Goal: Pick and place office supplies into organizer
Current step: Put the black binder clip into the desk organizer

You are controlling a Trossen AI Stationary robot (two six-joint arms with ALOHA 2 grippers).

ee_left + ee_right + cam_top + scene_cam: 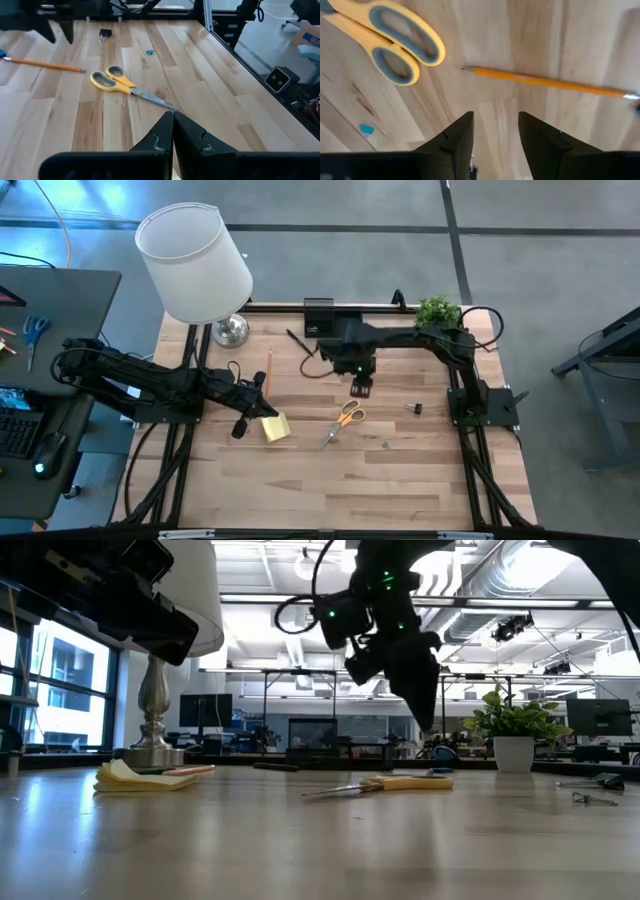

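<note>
Right wrist view shows pencil (550,82) beyond right pincer (496,131).

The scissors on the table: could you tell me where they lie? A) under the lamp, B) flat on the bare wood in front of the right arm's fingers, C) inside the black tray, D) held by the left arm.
B: the scissors lie flat on the wood, nothing gripping them.
</note>
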